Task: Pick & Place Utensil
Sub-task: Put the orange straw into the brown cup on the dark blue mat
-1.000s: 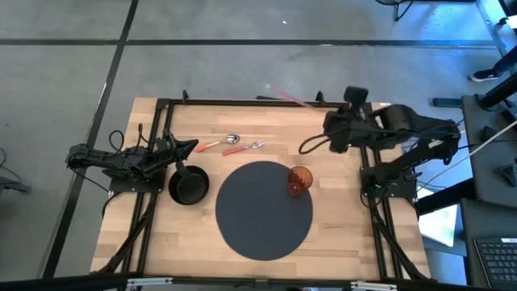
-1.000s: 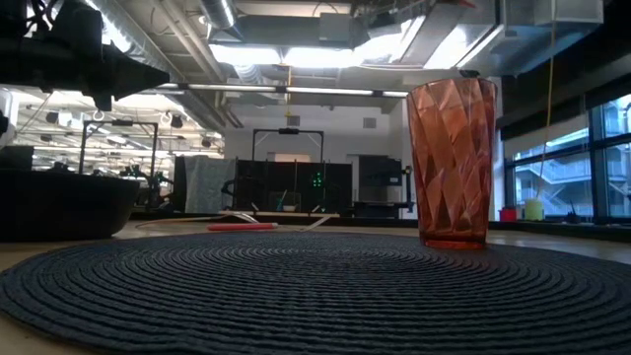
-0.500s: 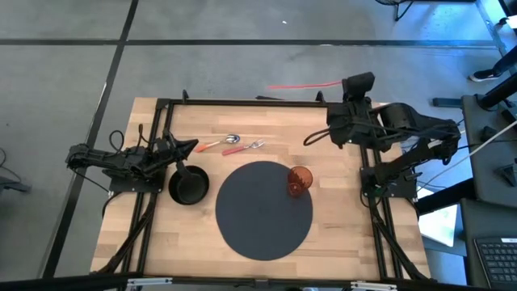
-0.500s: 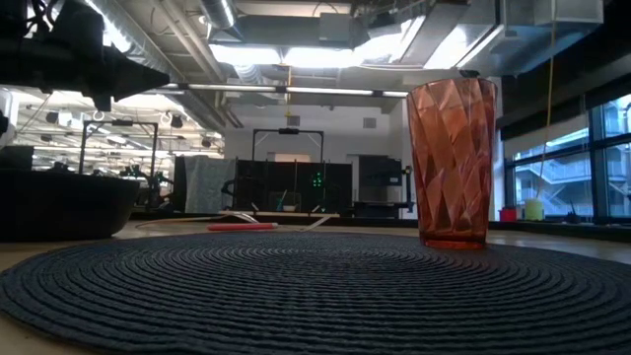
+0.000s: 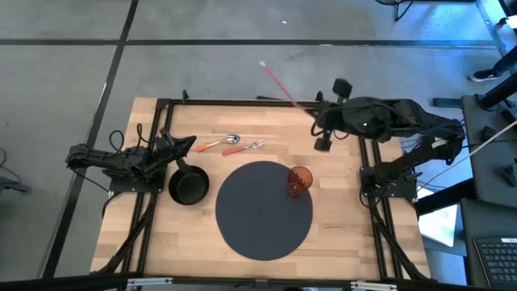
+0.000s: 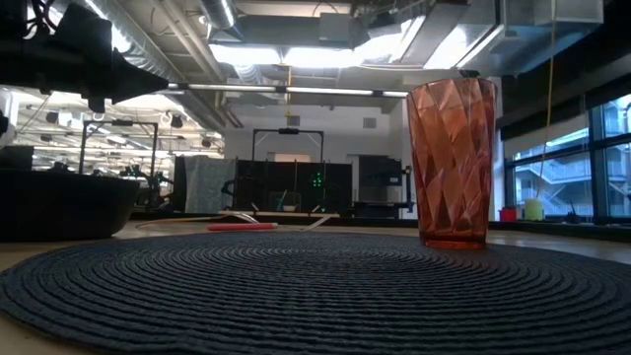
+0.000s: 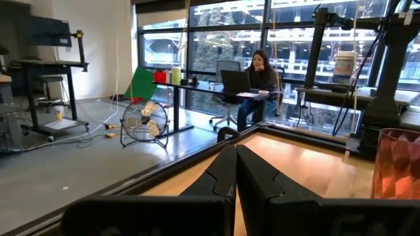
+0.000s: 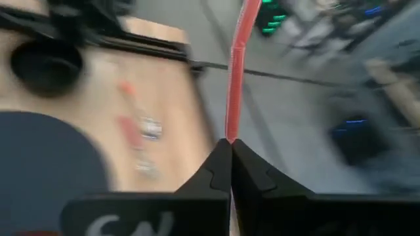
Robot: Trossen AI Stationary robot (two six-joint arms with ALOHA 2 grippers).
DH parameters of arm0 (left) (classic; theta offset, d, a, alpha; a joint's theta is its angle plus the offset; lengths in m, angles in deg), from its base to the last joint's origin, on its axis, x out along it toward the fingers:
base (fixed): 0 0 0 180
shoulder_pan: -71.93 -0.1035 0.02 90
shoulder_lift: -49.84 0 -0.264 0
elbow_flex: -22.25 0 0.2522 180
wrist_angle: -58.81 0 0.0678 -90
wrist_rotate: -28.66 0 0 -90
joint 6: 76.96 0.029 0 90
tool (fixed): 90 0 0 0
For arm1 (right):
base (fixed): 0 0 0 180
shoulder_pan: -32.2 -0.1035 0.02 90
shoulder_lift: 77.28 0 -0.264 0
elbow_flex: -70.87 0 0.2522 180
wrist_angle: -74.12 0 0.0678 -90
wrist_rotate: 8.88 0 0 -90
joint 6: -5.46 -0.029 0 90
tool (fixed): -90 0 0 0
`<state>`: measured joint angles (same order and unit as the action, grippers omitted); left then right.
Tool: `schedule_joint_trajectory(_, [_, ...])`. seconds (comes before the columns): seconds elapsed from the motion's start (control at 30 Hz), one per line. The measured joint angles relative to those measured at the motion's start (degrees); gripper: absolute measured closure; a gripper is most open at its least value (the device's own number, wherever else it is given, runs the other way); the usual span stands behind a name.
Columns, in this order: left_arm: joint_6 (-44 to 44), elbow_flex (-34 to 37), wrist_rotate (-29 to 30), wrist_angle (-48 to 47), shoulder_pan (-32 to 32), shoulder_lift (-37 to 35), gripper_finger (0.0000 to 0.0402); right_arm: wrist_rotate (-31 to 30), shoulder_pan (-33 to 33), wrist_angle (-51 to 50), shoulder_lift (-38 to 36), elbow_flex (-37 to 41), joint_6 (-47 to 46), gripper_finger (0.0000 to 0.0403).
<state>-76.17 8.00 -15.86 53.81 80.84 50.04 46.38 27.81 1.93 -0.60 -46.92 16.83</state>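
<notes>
Red and thin, a utensil handle [image 8: 234, 72] runs straight out from between the pressed-together tips of the right gripper [image 8: 230, 145]; we see its jaws pinching the near end of it in the right wrist view, and what kind of utensil it is we cannot tell. In the high view the right gripper [image 5: 313, 113] sits at the upper right of the frame, above the far edge of the counter [image 5: 349, 206], and the red utensil [image 5: 279, 83] slants up and leftward from it, out over the grey floor. The left gripper [image 5: 191, 144] waits at the left of that frame, just above a black pan [image 5: 187, 185]; its jaws are pressed together, as the left wrist view shows [image 7: 235, 164]. On the wood between the arms lie an orange-handled spoon [image 5: 218, 143] and a red-handled fork, close together; below them a round dark placemat [image 5: 257, 214] carries an orange tumbler [image 5: 299, 181] near its right edge. In the left wrist view a person [image 7: 258, 84] sits at a desk beyond the counter.
</notes>
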Motion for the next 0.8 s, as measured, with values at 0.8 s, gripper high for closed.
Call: schedule_joint_trajectory(0.8, [-0.02,-0.01,-0.55,0.02,0.00,0.00,0.0398,-6.46,-18.07,76.26,-16.10,71.10,-18.46,0.0403])
